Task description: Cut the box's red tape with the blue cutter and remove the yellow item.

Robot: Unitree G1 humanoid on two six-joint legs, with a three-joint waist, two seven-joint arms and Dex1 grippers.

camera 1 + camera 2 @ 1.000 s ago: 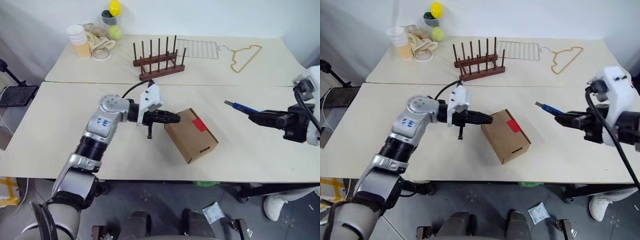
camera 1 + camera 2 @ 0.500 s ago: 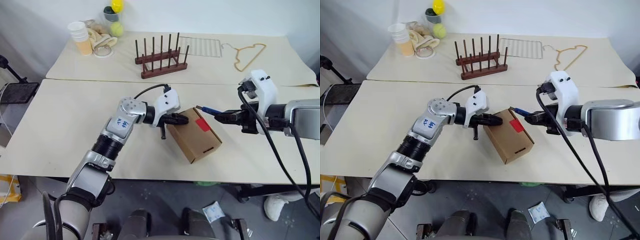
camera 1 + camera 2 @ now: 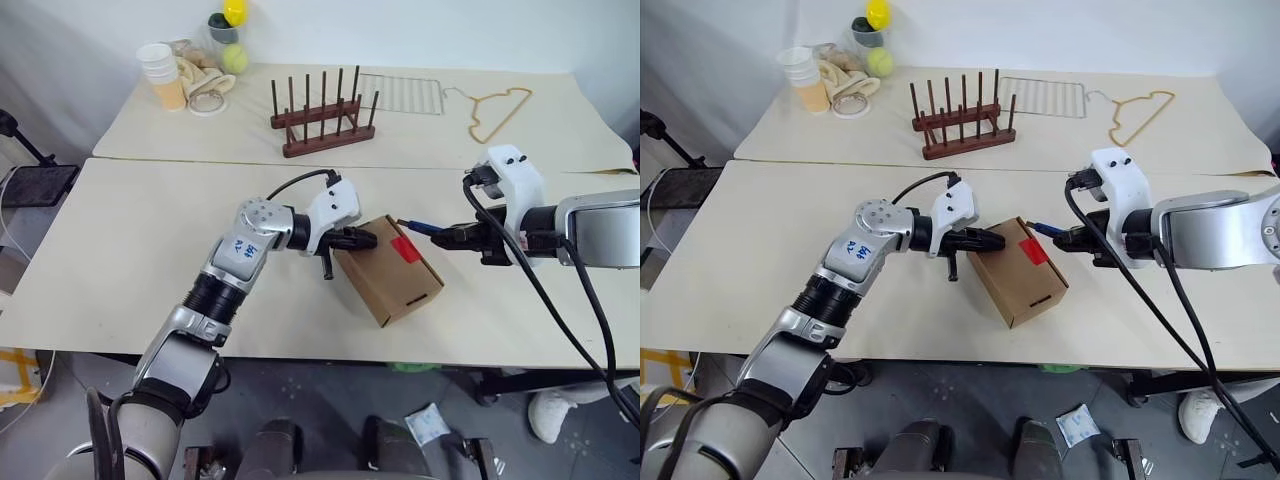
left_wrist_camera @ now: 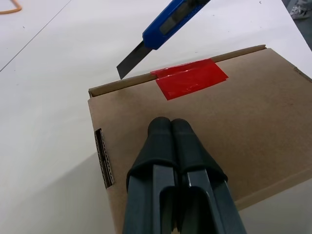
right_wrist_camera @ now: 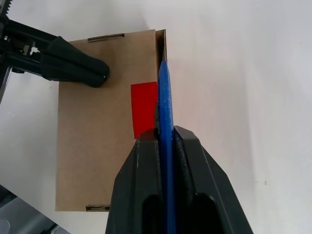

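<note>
The brown cardboard box [image 3: 390,270] lies closed on the near table, with the red tape [image 3: 405,248] across its top flap edge. My left gripper [image 4: 170,127] is shut with nothing in it, and its tips lie over the box's top by the left end. My right gripper [image 5: 165,139] is shut on the blue cutter [image 5: 165,97]. The cutter points left along the taped edge, its blade [image 4: 130,62] bare and just above the box's far edge, beside the tape [image 4: 190,78]. The yellow item is in sight.
On the far table stand a wooden peg rack [image 3: 320,120], a wire grid [image 3: 400,92], a yellow hanger [image 3: 495,108], stacked cups [image 3: 160,72], and a jar with a tennis ball [image 3: 233,60] and a smooth yellow ball [image 3: 233,12]. A seam runs between the two tables.
My right gripper has carried the cutter leftwards from the table's right side to the box's taped edge. My left gripper has stayed by the box's left end.
</note>
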